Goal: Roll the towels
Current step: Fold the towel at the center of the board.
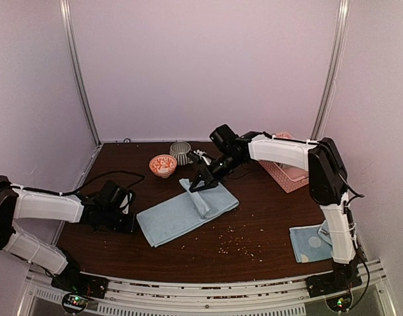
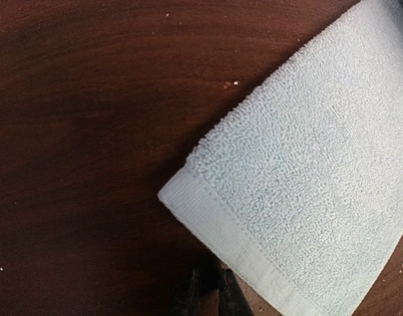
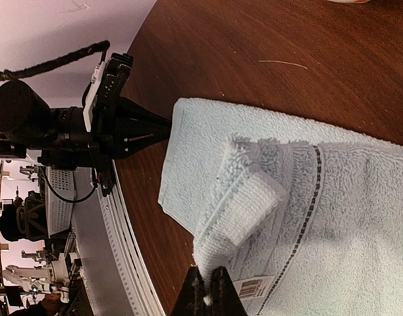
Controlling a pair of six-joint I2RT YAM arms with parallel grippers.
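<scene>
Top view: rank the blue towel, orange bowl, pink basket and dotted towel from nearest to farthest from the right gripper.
1. Blue towel, mid-table, pinched in the right gripper.
2. Orange bowl, to its left, toward the back.
3. Pink basket, far right, partly under the right arm.
4. Dotted towel, near right corner, by that arm's base.

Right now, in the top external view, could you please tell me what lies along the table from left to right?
left gripper → light blue towel → pink basket → dotted towel
</scene>
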